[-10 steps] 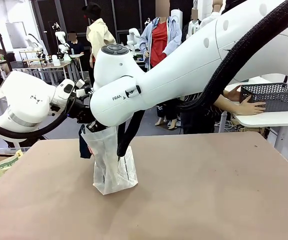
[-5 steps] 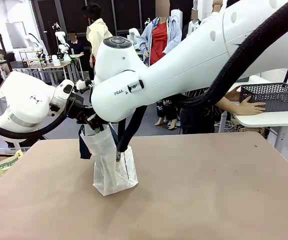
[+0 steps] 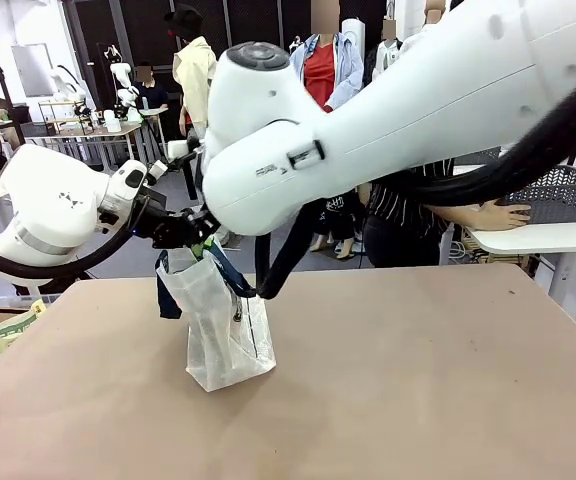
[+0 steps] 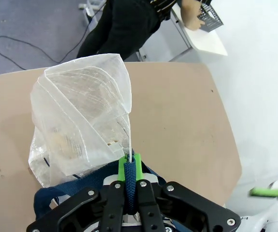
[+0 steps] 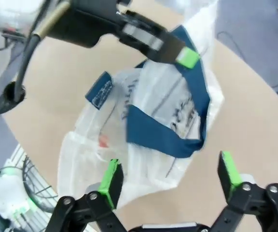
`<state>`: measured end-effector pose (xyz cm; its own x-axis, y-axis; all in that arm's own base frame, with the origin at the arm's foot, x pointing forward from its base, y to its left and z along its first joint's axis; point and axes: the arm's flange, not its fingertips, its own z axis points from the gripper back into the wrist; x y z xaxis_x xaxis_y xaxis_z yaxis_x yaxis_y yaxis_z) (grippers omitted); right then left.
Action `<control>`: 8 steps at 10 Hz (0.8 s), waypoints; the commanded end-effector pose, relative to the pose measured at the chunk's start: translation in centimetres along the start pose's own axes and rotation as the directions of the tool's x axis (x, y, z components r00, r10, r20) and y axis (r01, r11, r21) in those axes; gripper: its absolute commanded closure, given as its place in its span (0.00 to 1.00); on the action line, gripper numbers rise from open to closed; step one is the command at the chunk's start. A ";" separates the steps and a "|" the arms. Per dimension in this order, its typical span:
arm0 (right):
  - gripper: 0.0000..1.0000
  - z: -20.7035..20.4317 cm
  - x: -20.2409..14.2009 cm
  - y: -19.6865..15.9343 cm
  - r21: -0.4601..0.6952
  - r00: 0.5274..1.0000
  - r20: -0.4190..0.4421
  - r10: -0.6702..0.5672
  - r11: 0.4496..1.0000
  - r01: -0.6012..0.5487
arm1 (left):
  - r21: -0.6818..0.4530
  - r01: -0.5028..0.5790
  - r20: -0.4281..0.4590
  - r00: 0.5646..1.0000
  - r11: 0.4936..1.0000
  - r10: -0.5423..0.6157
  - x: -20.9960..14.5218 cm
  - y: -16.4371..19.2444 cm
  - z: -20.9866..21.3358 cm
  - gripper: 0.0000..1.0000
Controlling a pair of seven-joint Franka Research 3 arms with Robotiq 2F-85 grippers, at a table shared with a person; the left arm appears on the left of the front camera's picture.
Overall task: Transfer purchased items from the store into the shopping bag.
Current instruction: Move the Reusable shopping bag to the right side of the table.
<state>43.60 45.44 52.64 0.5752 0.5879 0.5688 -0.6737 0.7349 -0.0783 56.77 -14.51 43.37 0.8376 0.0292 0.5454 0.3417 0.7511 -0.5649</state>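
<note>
The shopping bag (image 3: 223,335) stands on the brown table, whitish and translucent, with navy strap handles (image 5: 164,137). My left gripper (image 4: 129,178) is shut on one navy strap and holds the bag's mouth up; it also shows from the left (image 3: 183,228). My right gripper (image 5: 170,173) hovers above the bag's mouth, open, with nothing between its green fingertips (image 5: 111,175). Faint shapes of items show through the bag's wall (image 4: 64,142). The store, a dark lattice basket (image 3: 558,190), sits on a white side table at the far right, and a person's hand (image 3: 498,212) rests against it.
The right arm's large white body (image 3: 388,130) spans the upper front view above the bag. The brown table (image 3: 418,380) stretches bare to the right of the bag. A person in dark clothes (image 4: 124,24) stands beyond the table's far edge.
My right gripper has opened and its arm has lifted up away from the bag. The left gripper kept its hold on the strap; the bag's mouth shifted slightly.
</note>
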 end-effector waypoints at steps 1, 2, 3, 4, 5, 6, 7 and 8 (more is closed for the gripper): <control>0.00 3.0 -2.8 -3.2 -0.080 0.990 0.057 -0.128 0.988 0.132 | 0.020 -0.013 -0.026 1.000 1.000 0.013 0.3 0.0 -0.8 1.00; 0.00 4.1 -3.5 -5.3 -0.104 0.979 0.070 -0.190 0.975 0.197 | 0.021 -0.013 -0.028 1.000 1.000 0.014 0.2 -0.1 -0.8 1.00; 0.00 4.8 -4.2 -7.8 -0.130 0.963 0.078 -0.259 0.955 0.267 | 0.023 -0.012 -0.031 0.999 1.000 0.012 0.2 0.0 -0.8 1.00; 0.00 5.9 -5.1 -10.0 -0.140 0.945 0.089 -0.313 0.936 0.323 | 0.025 -0.004 -0.029 1.000 1.000 0.005 0.2 -0.1 -0.9 1.00; 0.00 7.1 -6.3 -12.6 -0.179 0.919 0.108 -0.380 0.901 0.394 | 0.024 0.000 -0.029 1.000 1.000 0.000 0.3 -0.1 -1.2 1.00; 0.00 7.9 -7.4 -14.6 -0.207 0.896 0.099 -0.433 0.871 0.444 | 0.026 0.009 -0.034 0.999 1.000 -0.008 0.1 -0.4 -1.3 1.00; 0.00 8.7 -9.7 -17.8 -0.247 0.851 0.093 -0.516 0.817 0.522 | 0.039 0.015 -0.040 0.999 0.999 -0.013 0.2 -0.2 -1.1 1.00; 0.00 9.6 -11.4 -20.3 -0.282 0.815 0.089 -0.572 0.770 0.572 | 0.046 0.021 -0.043 0.999 0.999 -0.019 0.2 -0.2 -1.2 1.00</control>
<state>47.21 22.06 56.02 0.7942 0.1111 0.5974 -0.1480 0.9889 0.0130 56.71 -14.82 43.33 0.8319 0.0049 0.5549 0.3602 0.7559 -0.5467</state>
